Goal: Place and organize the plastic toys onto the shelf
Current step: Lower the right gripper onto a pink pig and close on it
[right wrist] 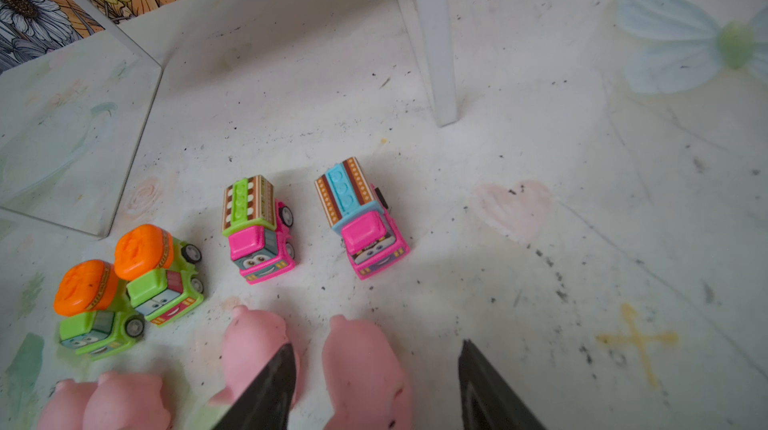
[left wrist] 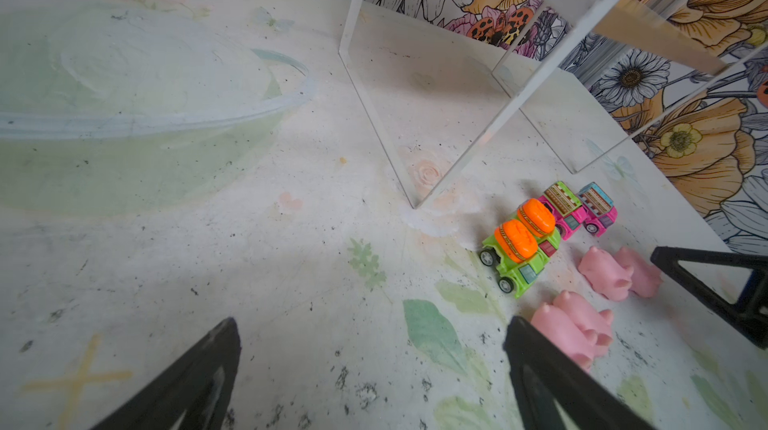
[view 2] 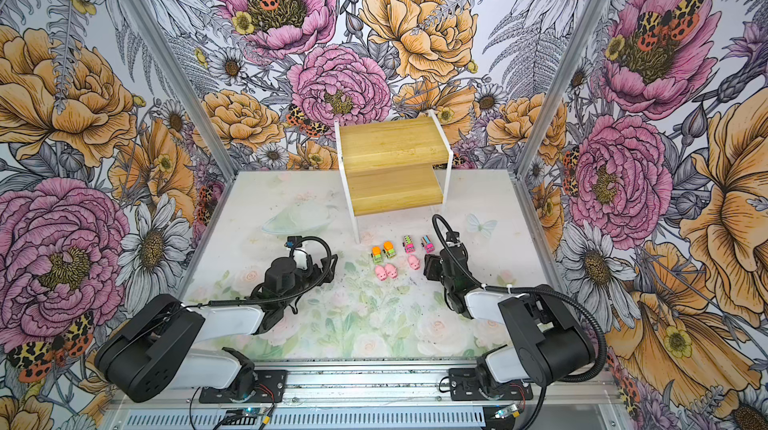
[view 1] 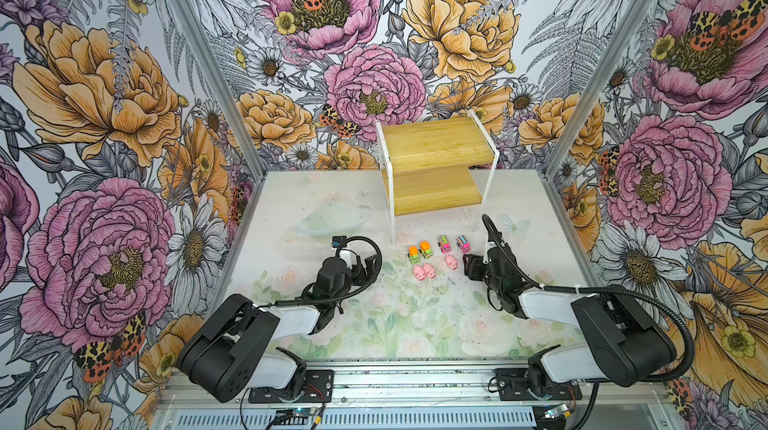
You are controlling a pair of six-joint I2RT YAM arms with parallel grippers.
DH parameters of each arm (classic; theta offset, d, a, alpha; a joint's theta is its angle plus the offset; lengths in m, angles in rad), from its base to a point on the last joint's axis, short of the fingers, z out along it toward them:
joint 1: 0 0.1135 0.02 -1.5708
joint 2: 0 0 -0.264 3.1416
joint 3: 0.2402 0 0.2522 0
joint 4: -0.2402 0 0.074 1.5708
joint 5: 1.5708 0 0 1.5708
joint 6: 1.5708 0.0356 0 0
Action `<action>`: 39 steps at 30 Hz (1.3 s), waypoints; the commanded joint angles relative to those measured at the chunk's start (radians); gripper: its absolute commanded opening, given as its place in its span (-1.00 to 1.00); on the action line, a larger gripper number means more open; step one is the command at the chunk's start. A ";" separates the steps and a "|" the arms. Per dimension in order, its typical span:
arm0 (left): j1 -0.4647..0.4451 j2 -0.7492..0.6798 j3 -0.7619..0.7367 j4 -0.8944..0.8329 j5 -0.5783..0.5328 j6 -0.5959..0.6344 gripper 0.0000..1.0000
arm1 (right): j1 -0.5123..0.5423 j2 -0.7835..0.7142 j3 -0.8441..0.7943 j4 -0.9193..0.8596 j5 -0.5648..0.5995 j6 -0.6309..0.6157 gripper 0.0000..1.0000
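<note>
The shelf (view 1: 436, 166) stands at the back of the table with both bamboo boards bare. In front of it sit two green trucks (view 1: 419, 251) and two pink trucks (right wrist: 257, 232) (right wrist: 361, 220). Two pink pigs (view 1: 424, 271) lie side by side, and a third pig (view 1: 451, 262) lies to their right. My right gripper (right wrist: 376, 347) is open low over the table, with a fourth pig (right wrist: 365, 370) between its fingers, which stand apart from it. The third pig (right wrist: 253, 340) lies just outside one finger. My left gripper (left wrist: 372, 320) is open and holds nothing. The pig pair (left wrist: 573, 328) lies beside one of its fingers.
The shelf's white front legs (right wrist: 432, 41) stand just behind the trucks. Floral walls close in the back and both sides. A metal rail (view 1: 374, 382) with the arm bases runs along the front edge. The table mat carries faded prints, among them a pale bowl shape (view 1: 328, 218).
</note>
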 commanded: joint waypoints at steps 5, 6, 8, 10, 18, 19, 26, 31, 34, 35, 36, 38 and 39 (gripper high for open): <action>0.002 0.009 0.016 -0.002 0.035 0.004 0.98 | 0.033 0.127 0.045 0.054 0.056 0.008 0.22; 0.004 0.009 0.015 -0.003 0.040 0.004 0.98 | 0.039 0.144 0.036 0.086 0.061 0.009 0.21; 0.005 0.007 0.015 -0.004 0.048 0.004 0.98 | 0.046 0.168 0.035 0.111 0.069 0.013 0.21; 0.005 0.007 0.016 -0.005 0.056 0.004 0.98 | 0.052 0.180 0.047 0.101 0.080 0.012 0.20; 0.007 0.002 0.015 -0.019 0.054 0.011 0.98 | 0.059 0.151 0.040 0.076 0.088 0.019 0.09; 0.007 -0.003 0.015 -0.023 0.055 0.013 0.98 | 0.062 0.136 0.033 0.065 0.087 0.022 0.09; 0.009 -0.027 0.009 -0.044 0.051 0.017 0.97 | 0.073 0.041 -0.009 0.004 0.096 0.027 0.10; 0.009 -0.037 0.007 -0.051 0.055 0.017 0.98 | 0.084 0.061 0.008 -0.020 0.095 0.018 0.10; 0.009 -0.046 0.005 -0.056 0.055 0.016 0.98 | 0.093 0.083 0.022 -0.028 0.097 0.012 0.09; 0.009 -0.049 0.004 -0.058 0.054 0.017 0.97 | 0.096 0.087 0.022 -0.029 0.098 0.010 0.08; 0.009 -0.053 0.003 -0.062 0.054 0.017 0.98 | 0.098 0.092 0.022 -0.030 0.097 0.010 0.07; 0.009 -0.060 0.002 -0.070 0.052 0.019 0.98 | 0.102 0.097 0.025 -0.036 0.098 0.011 0.04; 0.010 -0.064 0.002 -0.074 0.051 0.020 0.97 | 0.105 0.102 0.027 -0.038 0.099 0.011 0.01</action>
